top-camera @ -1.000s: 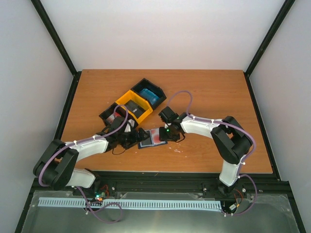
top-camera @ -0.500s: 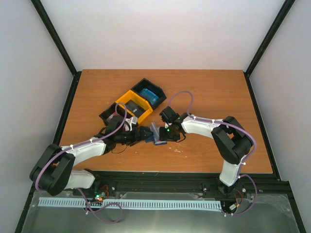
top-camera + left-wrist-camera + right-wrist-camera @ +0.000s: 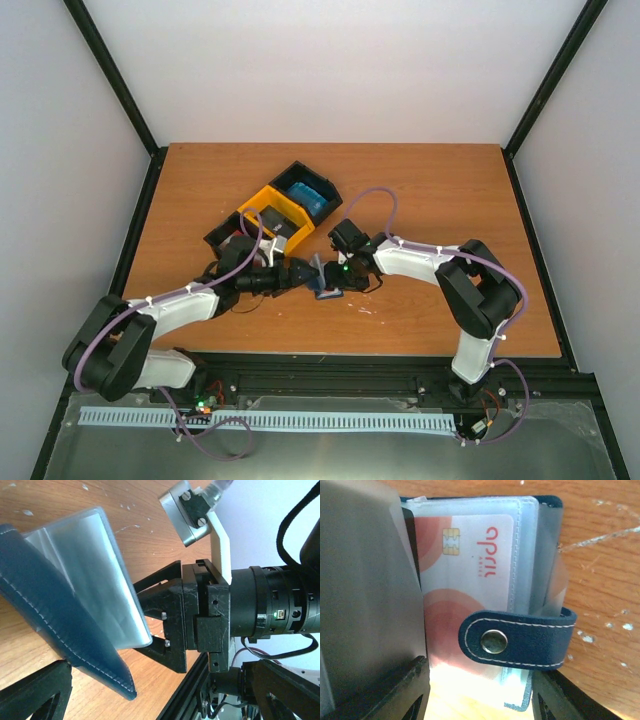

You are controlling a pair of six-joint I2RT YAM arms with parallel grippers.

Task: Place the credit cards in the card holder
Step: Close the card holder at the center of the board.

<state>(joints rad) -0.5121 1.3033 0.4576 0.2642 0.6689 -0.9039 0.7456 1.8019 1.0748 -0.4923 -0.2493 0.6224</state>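
The navy card holder [image 3: 322,277] lies at the table's middle front, between both grippers, with its left cover raised. In the left wrist view the lifted navy cover [image 3: 60,615] and a clear sleeve [image 3: 95,575] stand between my left gripper's wide-open fingers [image 3: 35,692]. My left gripper [image 3: 303,271] is open. In the right wrist view a red credit card [image 3: 465,555] sits inside a clear pocket. The navy closing tab [image 3: 515,640] with its snap lies across it. My right gripper [image 3: 480,695] is open and straddles the holder's near end.
The black-and-yellow three-section bin [image 3: 272,215] stands just behind the left arm. It holds a bright blue bundle [image 3: 305,195] in its far section. The table's front rail [image 3: 200,680] runs close behind the holder in the left wrist view.
My left gripper has moved right and tipped the holder's left cover up from lying flat. The red card no longer shows in the top view. The right gripper has stayed put.
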